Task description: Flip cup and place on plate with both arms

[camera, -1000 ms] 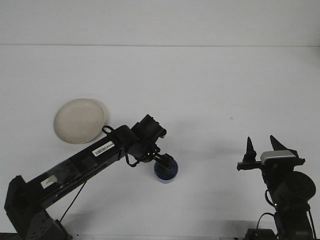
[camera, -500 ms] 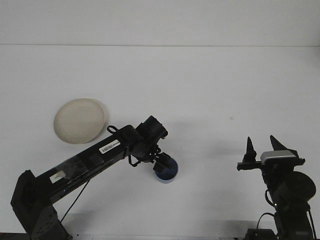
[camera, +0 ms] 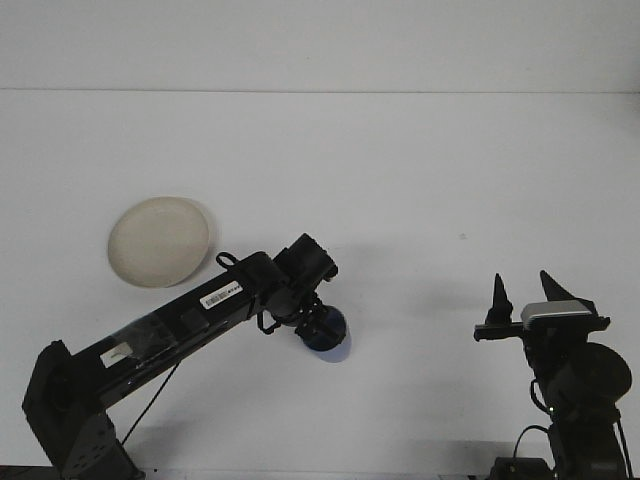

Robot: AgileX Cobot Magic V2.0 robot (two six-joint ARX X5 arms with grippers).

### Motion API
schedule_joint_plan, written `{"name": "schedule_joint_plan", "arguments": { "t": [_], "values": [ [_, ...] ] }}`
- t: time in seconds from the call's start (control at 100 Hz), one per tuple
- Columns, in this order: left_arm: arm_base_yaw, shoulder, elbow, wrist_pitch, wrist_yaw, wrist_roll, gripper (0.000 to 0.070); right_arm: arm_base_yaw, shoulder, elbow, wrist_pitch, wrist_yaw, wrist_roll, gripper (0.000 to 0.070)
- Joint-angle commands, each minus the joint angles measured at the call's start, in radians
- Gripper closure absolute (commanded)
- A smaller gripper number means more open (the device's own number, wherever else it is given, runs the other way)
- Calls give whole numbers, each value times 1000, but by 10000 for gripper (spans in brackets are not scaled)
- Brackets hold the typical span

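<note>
Left gripper (camera: 318, 322) clasping tilted blue cup (camera: 330, 331)

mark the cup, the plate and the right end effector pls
cup (camera: 330, 332), front view, blue side wall beside the left arm's wrist
plate (camera: 158, 241), front view, bare centre of the dish
right end effector (camera: 528, 293), front view, gap midway between its two black fingertips
</note>
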Motion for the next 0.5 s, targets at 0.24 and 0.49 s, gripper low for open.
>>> {"name": "schedule_joint_plan", "arguments": {
  "t": [0.24, 0.49],
  "values": [
    [8, 7, 103, -69, -6, 34, 696, 0, 0, 14, 13, 2, -8, 231],
    [129, -40, 266, -216, -143, 90, 696, 0, 0, 14, 13, 1, -7, 231]
  ]
}}
